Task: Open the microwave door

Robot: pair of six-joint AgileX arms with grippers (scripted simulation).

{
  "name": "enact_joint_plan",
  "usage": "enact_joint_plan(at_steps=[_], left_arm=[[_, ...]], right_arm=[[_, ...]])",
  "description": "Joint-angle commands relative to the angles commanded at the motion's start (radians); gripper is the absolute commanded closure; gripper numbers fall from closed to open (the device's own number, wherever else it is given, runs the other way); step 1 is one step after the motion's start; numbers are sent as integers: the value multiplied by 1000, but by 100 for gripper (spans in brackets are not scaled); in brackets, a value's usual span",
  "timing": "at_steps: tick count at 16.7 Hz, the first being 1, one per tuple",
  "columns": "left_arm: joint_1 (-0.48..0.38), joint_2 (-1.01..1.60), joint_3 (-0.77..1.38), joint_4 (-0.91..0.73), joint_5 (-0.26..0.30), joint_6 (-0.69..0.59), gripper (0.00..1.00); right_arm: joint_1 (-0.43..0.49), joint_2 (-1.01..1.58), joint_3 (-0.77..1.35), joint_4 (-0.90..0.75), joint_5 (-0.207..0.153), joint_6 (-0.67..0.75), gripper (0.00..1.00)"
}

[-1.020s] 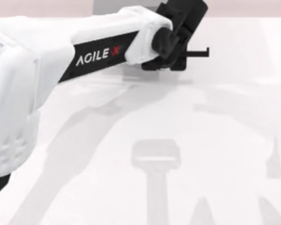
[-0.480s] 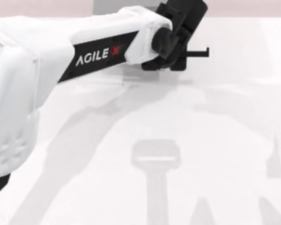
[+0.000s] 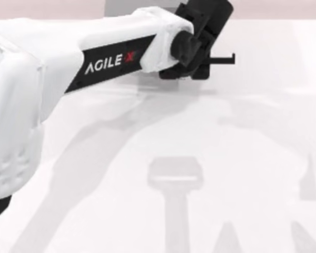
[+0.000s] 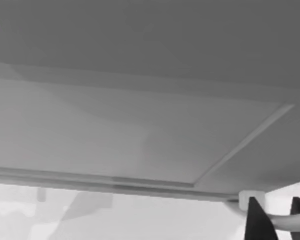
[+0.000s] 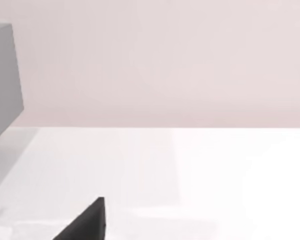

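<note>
White table point(image 3: 253, 158), microwave door point(image 4: 115, 135) close before left gripper point(image 4: 277, 220).

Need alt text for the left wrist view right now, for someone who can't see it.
The microwave door, grey with a framed window, fills the view up close. At its edge, the left gripper's dark fingertips straddle the pale bar handle. White table shows beneath.
</note>
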Motion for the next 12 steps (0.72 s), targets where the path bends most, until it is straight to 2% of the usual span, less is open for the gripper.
enact_joint_plan(at_steps=[12], left_arm=[[3, -33, -57, 36, 24, 36, 100]], right_arm=[[0, 0, 0, 0, 0, 0, 0]])
